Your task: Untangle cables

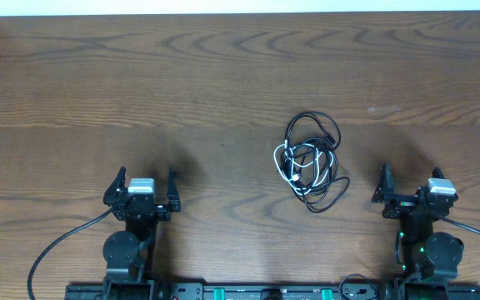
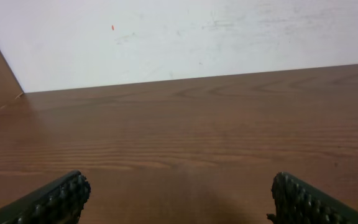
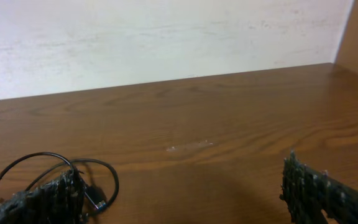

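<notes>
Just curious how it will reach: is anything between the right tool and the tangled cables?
Nothing visible. Only bare wooden table lies between the right tool and the cables, which sit to its left. Its jaws stand open.

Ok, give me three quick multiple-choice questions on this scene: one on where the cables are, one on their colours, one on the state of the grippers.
1. Where do the cables lie on the table?
A. In the far left corner
B. Right of centre, near the right gripper
C. Against the far edge

2. What colours are the cables?
A. Black and white
B. Red and blue
C. All yellow

3. What state are the left gripper and the right gripper in?
A. Both shut on a cable
B. One open, one shut
C. Both open, holding nothing

Answers:
1 B: the overhead view shows the tangle just to the left of the right arm.
2 A: one white cord sits among black loops.
3 C: both wrist views show the fingers wide apart and nothing gripped.
</notes>
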